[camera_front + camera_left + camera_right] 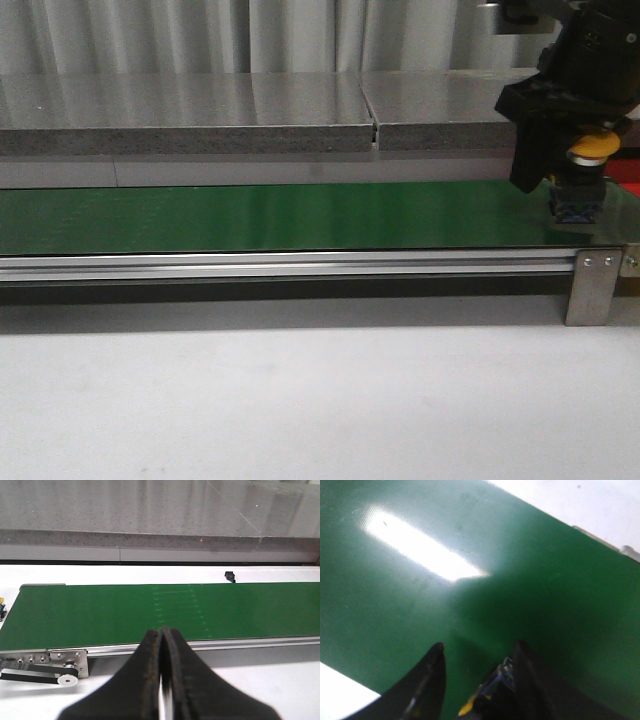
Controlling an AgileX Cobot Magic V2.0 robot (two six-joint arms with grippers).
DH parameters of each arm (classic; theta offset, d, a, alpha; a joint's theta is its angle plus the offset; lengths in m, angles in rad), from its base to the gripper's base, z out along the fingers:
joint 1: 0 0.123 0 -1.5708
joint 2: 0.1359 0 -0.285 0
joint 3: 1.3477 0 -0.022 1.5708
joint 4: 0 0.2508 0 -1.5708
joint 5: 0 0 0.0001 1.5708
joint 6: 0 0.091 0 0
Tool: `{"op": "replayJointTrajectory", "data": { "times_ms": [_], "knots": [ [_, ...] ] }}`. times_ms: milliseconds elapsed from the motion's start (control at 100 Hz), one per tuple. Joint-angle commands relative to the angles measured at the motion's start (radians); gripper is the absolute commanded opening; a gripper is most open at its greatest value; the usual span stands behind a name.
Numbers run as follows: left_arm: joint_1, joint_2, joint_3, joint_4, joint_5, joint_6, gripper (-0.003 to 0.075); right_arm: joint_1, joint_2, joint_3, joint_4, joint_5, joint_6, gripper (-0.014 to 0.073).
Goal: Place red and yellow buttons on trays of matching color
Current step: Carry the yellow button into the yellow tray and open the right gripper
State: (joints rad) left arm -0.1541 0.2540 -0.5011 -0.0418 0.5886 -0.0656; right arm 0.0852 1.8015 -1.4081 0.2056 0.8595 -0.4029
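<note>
A yellow-capped button (590,150) with a dark and blue body sits between the fingers of my right gripper (572,185), low over the right end of the green belt (300,215). The gripper is shut on it and the button hangs slightly tilted. In the right wrist view its body (500,680) lies against one finger of the right gripper (477,652). A sliver of the red tray (630,172) shows at the right edge, behind the arm. My left gripper (161,630) is shut and holds nothing, high above the table. No red button is in view.
The belt's aluminium rail (300,265) and end bracket (595,285) run along the front. A grey stone ledge (200,125) stands behind the belt. A belt pulley and bracket (65,680) show in the left wrist view.
</note>
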Motion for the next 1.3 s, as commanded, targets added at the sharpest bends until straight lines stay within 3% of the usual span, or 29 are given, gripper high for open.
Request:
{"op": "replayJointTrajectory", "data": {
  "times_ms": [0,210,410,680,820,1290],
  "knots": [
    [-0.008,0.01,-0.025,-0.009,-0.078,-0.002,-0.0019,-0.029,-0.053,-0.065,-0.004,0.03,0.011,0.0076],
    [-0.008,0.01,-0.025,-0.009,-0.078,-0.002,-0.0019,-0.115,-0.104,-0.112,-0.002,0.138,0.017,0.0076],
    [-0.008,0.01,-0.025,-0.009,-0.079,-0.002,-0.0019,-0.28,-0.16,-0.112,0.016,0.192,0.05,0.0076],
    [-0.008,0.01,-0.025,-0.009,-0.079,-0.002,-0.0019,-0.572,-0.165,-0.067,0.168,0.14,0.051,0.0076],
    [-0.008,0.01,-0.025,-0.009,-0.079,-0.002,-0.0019,-0.67,-0.148,-0.023,0.222,0.094,0.05,0.0076],
    [-0.008,0.01,-0.025,-0.009,-0.079,-0.002,-0.0019,-0.671,0.055,-0.011,0.296,0.008,-0.001,0.0076]
  ]
}}
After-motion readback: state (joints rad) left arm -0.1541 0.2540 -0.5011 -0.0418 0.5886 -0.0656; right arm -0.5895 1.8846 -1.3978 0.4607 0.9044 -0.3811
